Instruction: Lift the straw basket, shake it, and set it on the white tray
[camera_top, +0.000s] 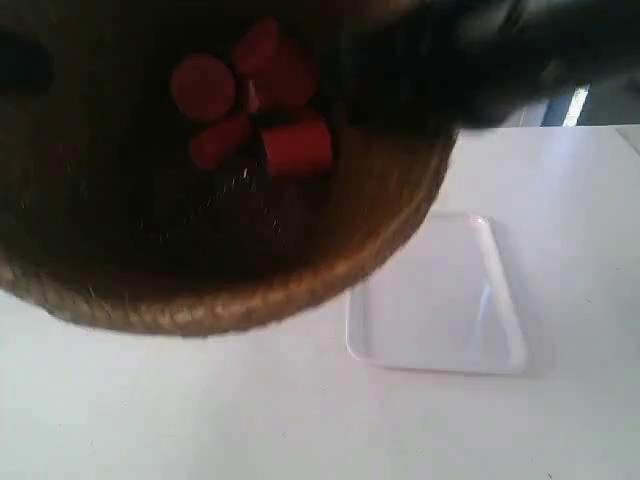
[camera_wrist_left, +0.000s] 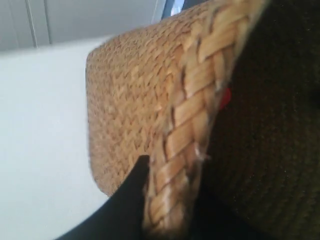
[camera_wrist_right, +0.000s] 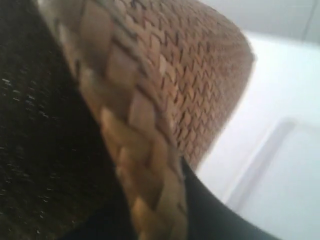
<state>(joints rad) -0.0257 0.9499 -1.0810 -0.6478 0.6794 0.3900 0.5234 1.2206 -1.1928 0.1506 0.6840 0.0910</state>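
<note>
The straw basket (camera_top: 250, 300) hangs in the air close to the exterior camera and fills that view's upper left. Its dark inside holds several red pieces (camera_top: 260, 100). Below and to its right, the white tray (camera_top: 440, 300) lies flat and bare on the table. My left gripper (camera_wrist_left: 170, 185) is shut on the braided rim of the straw basket (camera_wrist_left: 130, 100), with one black finger outside the wall and the other lost in the dark inside. On the opposite rim of the straw basket (camera_wrist_right: 190, 65), my right gripper (camera_wrist_right: 155, 200) is shut the same way, with the white tray (camera_wrist_right: 285, 190) beneath.
The white table (camera_top: 300, 420) spreads under the basket and around the tray. A dark, blurred arm (camera_top: 520, 60) crosses the exterior view's top right. A pale wall (camera_wrist_left: 75, 20) rises behind the table.
</note>
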